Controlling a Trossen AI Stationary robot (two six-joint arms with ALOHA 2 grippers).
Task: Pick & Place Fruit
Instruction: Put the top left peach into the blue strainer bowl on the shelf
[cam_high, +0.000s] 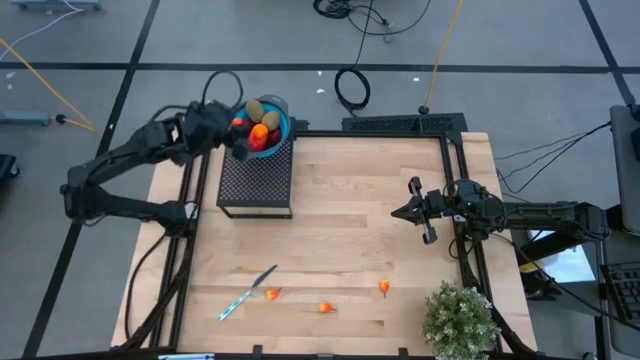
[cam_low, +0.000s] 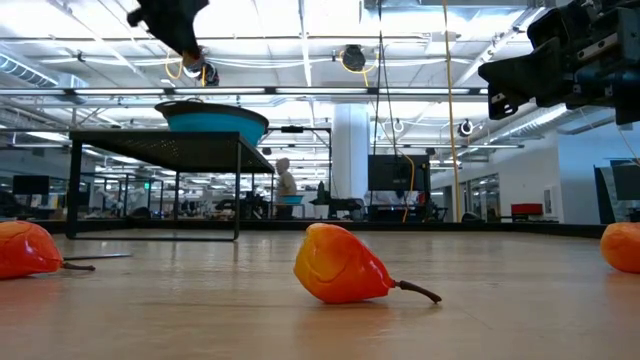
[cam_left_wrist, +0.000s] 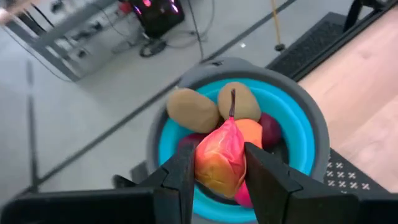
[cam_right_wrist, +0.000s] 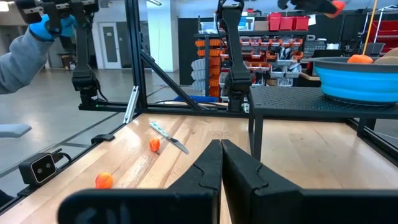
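The left tool grips a red-orange fruit just above the blue bowl, while the right tool, closed and empty, waits well apart from that bowl.

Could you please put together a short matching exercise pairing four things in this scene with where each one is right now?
Things:
1. Red-orange pear
2. Blue bowl
3. Knife
4. Right gripper

Places:
A. On the black mesh stand
B. Lying on the table near its front edge
C. Between the left gripper's fingers, above the bowl
D. Shut, over the table's right side

Pairs: 1-C, 2-A, 3-B, 4-D
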